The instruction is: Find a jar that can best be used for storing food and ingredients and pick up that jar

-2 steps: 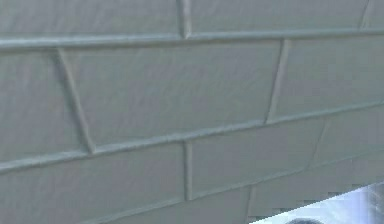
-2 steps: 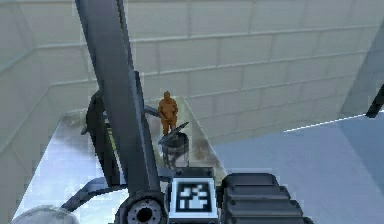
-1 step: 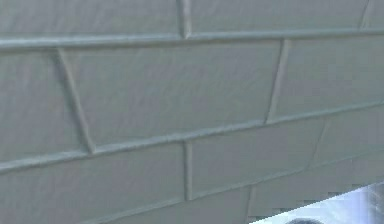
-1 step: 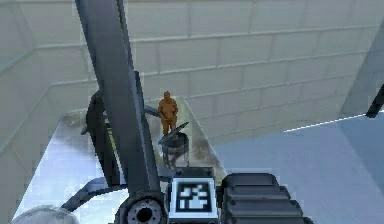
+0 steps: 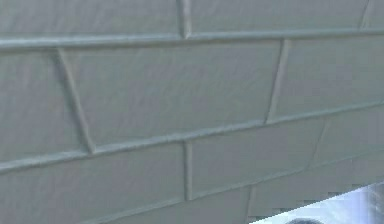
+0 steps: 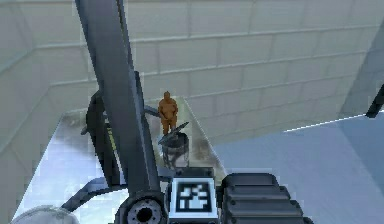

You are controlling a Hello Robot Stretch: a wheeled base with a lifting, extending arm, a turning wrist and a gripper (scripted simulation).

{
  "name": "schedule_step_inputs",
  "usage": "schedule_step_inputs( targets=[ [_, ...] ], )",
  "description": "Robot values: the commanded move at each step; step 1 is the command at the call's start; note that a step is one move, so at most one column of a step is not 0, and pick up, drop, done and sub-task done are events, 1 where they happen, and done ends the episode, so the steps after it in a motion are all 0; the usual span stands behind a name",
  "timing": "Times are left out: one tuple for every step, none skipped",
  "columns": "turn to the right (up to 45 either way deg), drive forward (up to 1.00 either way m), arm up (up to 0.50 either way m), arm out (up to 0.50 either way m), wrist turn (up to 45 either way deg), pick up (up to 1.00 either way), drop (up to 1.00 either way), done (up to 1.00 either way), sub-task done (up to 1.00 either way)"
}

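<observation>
Claw (image 6: pixel 100 190) sits low over the counter (image 6: pixel 55 165). Can't tell its state or whether it holds anything, since a pale glassy round thing (image 6: pixel 38 213) lies right at its tip. That's probably the jar, not confirmed. Farther out are a dark grey pot (image 6: pixel 177 142) and an orange figurine (image 6: pixel 167 107). Base looks nosed against the tiled wall (image 5: pixel 150 90), likely so the counter falls within arm reach.

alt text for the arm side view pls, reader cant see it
A dark arm bar rises from the bottom edge across a shiny metal counter in a corner of pale tiled walls. On the counter behind it stand a small orange-brown figure and a squat dark grey vessel; a blue-grey surface lies to the right.
</observation>
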Motion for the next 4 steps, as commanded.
schedule_step_inputs(
  targets=[
    [0.0, 0.00, 0.00, 0.36, 0.0, 0.00, 0.00, 0.00, 0.00],
    [-15.0, 0.00, 0.00, 0.00, 0.0, 0.00, 0.00, 0.00, 0.00],
    [0.0, 0.10, 0.00, 0.00, 0.0, 0.00, 0.00, 0.00, 0.00],
    [15.0, 0.00, 0.00, 0.00, 0.0, 0.00, 0.00, 0.00, 0.00]
  ],
)
